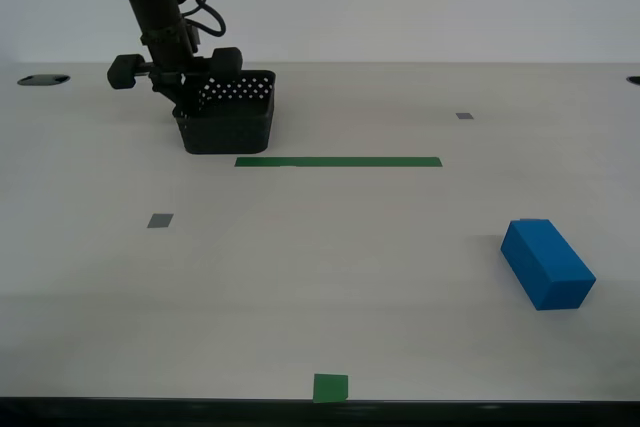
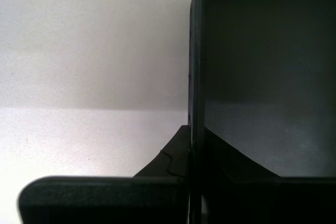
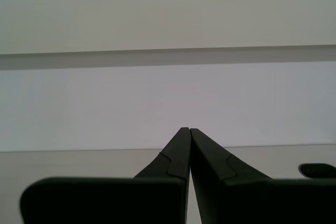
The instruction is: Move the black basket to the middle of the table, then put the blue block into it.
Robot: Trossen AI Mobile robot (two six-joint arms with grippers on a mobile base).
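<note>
While my second pincer (image 1: 190, 107) clamps wall of black basket (image 1: 232, 117) at desk (image 1: 300, 277) far side, beyond green tape strip (image 1: 338, 161), probably resting on surface. Blue block (image 1: 546, 263) well apart, near exterior view's right. My first pincer (image 3: 188, 129) closed, empty.

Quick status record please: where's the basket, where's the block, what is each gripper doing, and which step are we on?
black basket: far side of table, at the green tape strip's end on the exterior view's left
blue block: near side, exterior view's right, outside basket
my second gripper: jaws astride the basket wall
my first gripper: shut, holding nothing
step: basket not yet centred
</note>
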